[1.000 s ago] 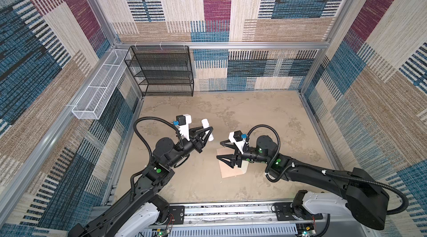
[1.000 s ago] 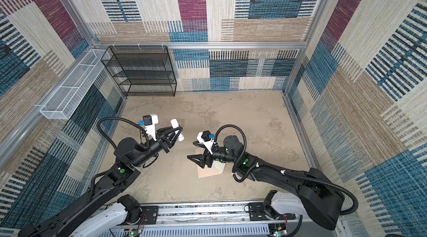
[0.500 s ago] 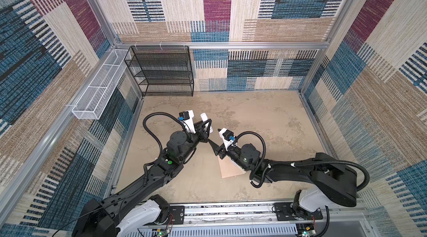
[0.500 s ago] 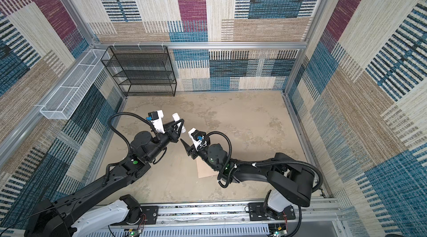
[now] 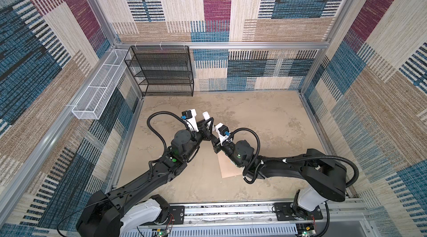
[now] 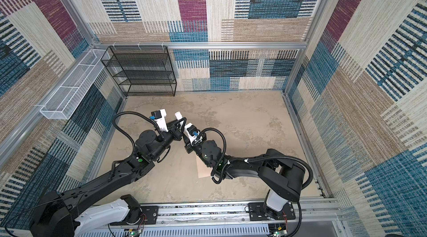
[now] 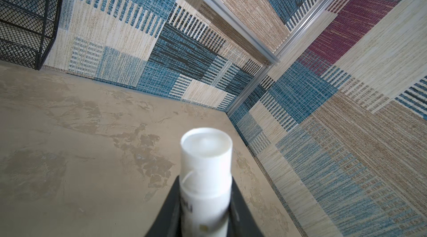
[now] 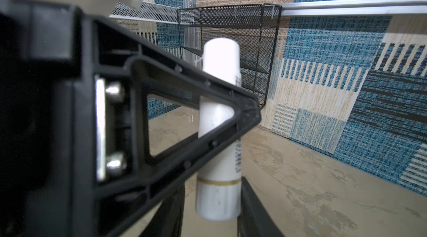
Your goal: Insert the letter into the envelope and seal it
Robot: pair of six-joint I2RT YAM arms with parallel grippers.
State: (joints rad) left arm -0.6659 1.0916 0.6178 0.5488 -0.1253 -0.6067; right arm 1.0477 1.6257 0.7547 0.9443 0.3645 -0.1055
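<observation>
Left gripper point(image 7: 205, 180) is clamping a white tube point(image 7: 206, 155) in the air. Right gripper point(image 8: 212, 192) is bracketing the tube's lower end; whether it is gripping cannot be told. Envelope point(image 5: 227, 166) is lying flat on the table point(image 5: 265, 120), sealing seemingly pending. Letter is not showing.

Both top views look steeply down from high at the front; both wrist cameras closely share the white cylindrical tube point(image 7: 206, 171)
</observation>
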